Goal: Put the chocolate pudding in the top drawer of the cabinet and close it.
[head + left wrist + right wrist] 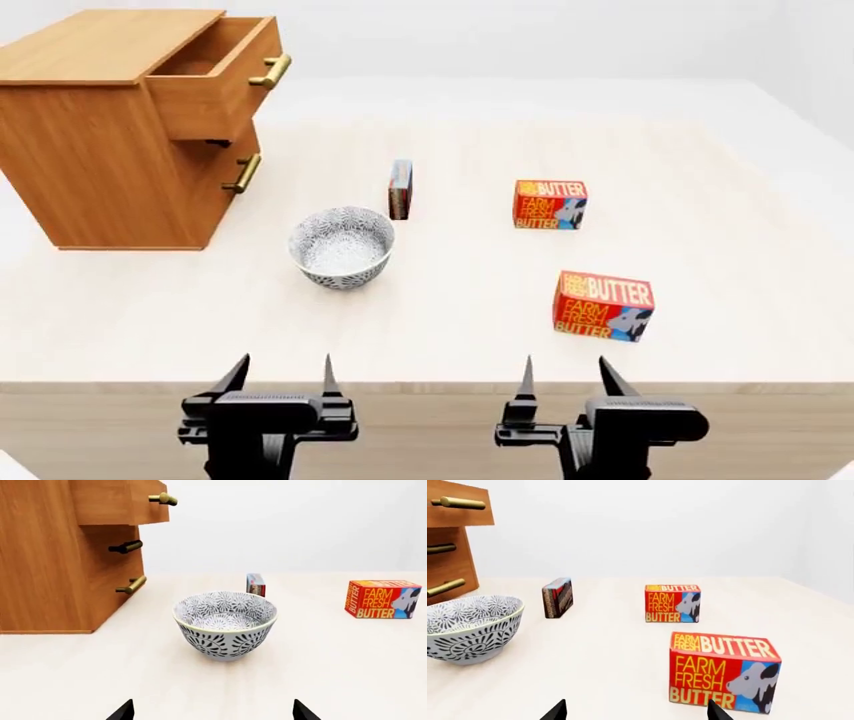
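The chocolate pudding, a slim dark brown and red box with a light blue edge, stands upright on the table behind the bowl; it also shows in the left wrist view and the right wrist view. The cabinet stands at the back left with its top drawer pulled out and open. My left gripper and right gripper are both open and empty at the table's near edge, far from the pudding. Only the fingertips show in the wrist views.
A patterned blue-white bowl sits between my left gripper and the pudding. Two Farm Fresh Butter boxes stand to the right: one farther back, one nearer, just ahead of my right gripper. The lower drawer is shut.
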